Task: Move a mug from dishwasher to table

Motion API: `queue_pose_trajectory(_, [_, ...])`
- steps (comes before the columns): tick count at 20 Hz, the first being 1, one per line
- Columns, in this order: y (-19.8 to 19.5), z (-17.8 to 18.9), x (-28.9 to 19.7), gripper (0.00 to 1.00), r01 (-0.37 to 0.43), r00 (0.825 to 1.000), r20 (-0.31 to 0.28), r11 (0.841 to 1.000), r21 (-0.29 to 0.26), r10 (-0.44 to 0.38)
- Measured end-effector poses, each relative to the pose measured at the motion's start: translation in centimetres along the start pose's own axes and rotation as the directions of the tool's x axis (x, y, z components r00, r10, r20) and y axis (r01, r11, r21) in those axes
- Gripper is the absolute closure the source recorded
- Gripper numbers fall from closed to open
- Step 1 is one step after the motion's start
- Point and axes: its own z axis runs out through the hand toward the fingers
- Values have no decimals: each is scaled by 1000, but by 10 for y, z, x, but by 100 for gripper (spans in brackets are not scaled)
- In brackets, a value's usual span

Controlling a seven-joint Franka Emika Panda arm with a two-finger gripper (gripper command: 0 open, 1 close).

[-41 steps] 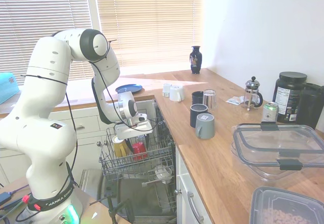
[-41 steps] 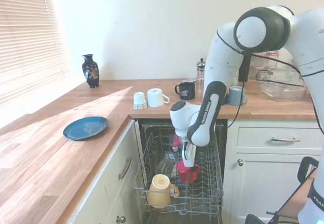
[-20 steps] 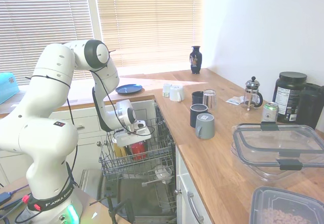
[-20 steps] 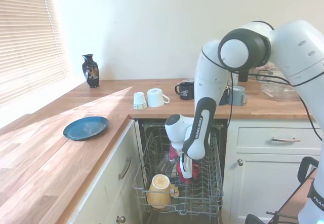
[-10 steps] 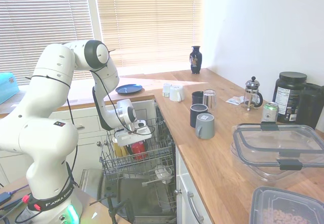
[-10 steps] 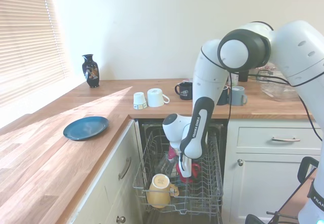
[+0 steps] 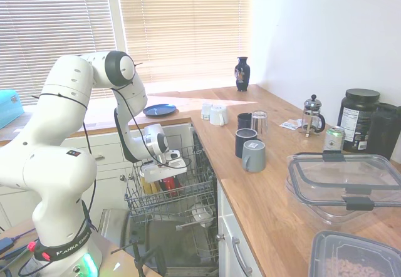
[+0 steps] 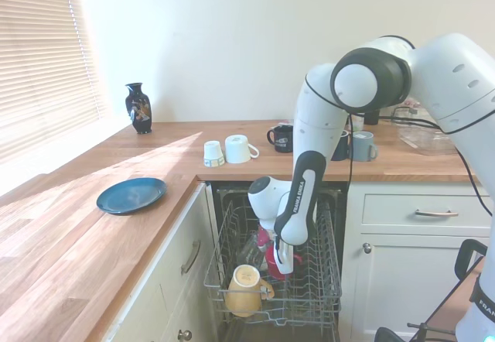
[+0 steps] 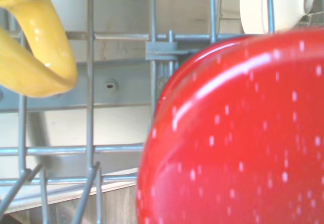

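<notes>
The arm reaches down into the rack (image 8: 309, 299) pulled out of the dishwasher (image 7: 188, 252), and the tool (image 8: 277, 263) sits low among the wires right at the mug (image 8: 272, 258). From the second exterior view only a sliver of red shows behind the tool, so I cannot tell whether the tool is wide, narrow or gripping. The first exterior view gives a little red (image 7: 168, 183) under the wrist and no more. The wrist view is the one that shows the mug (image 9: 238, 143) properly: glossy red with pale specks, filling most of the picture, with grey rack wires (image 9: 90, 107) behind it. That view also shows the handle of the yellow mug (image 9: 35, 36) just beside the red one; in the second exterior view the yellow mug (image 8: 243, 289) stands upside down, tilted, at the rack's front edge, nearer the camera than the tool. The worktop (image 7: 263, 189) over the dishwasher has a bare stretch along its front edge. Further back on it stand a grey mug (image 7: 254, 155) and a dark mug (image 7: 245, 141), and two white cups (image 8: 227, 151) sit near the corner, with a blue plate (image 8: 131, 195) well apart on the other leg.
</notes>
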Motion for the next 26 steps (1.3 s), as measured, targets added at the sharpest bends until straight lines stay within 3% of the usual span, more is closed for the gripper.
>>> queue_pose_trajectory(18, [8, -4, 5, 100, -56, 998, -4, 998, 18, 56])
queue_pose_trajectory(26, [17, -77, 2, 100, -88, 993, -74, 996, 24, 90])
